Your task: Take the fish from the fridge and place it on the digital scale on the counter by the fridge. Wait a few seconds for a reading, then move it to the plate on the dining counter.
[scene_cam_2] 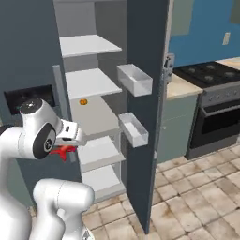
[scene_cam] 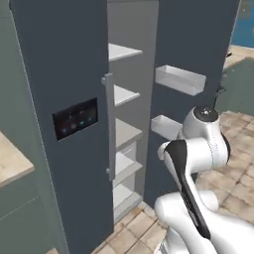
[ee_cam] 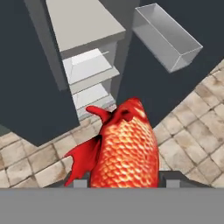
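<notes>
The red-orange fish (ee_cam: 127,148) sits between my gripper's (ee_cam: 127,183) two fingertips (ee_cam: 80,183), head pointing away from the hand. The gripper is shut on it. In the right base view the fish's red fins (scene_cam_2: 63,151) hang under the white hand (scene_cam_2: 71,131), just in front of the lower shelves. The dark slate-grey fridge (scene_cam: 64,99) stands open, its pale shelves (scene_cam_2: 89,82) bare except for a small orange item (scene_cam_2: 83,101). The digital scale and the plate are out of view.
The open fridge door (scene_cam_2: 145,93) carries two clear bins (scene_cam_2: 135,79) (scene_cam_2: 133,129) close to my arm. A beige worktop (scene_cam: 12,161) lies left of the fridge. A stove (scene_cam_2: 215,98) and a further worktop (scene_cam_2: 180,86) stand to the right. The floor is tiled (scene_cam_2: 197,197).
</notes>
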